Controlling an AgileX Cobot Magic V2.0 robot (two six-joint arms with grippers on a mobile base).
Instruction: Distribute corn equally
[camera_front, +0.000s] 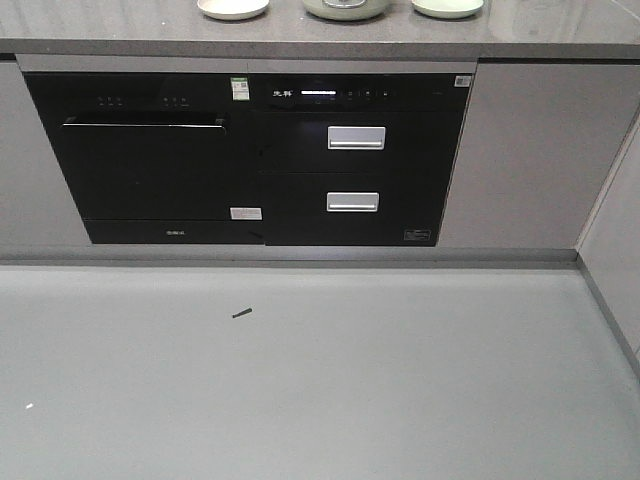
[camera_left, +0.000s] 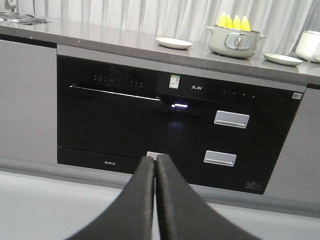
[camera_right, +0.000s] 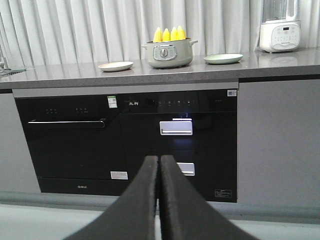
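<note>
Yellow corn (camera_right: 169, 34) stands in the pot (camera_right: 169, 54) on the table (camera_right: 60, 75), hard and bumpy I guess, so I'd grab the tops; my left tool (camera_left: 155, 159) and right tool (camera_right: 159, 159) are pinched closed, empty.

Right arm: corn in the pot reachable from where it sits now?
Probably not yet. The right gripper hangs shut, low before the appliance fronts; the corn stands in the open pot up on the counter, farther back. Nothing blocks the way.
</note>
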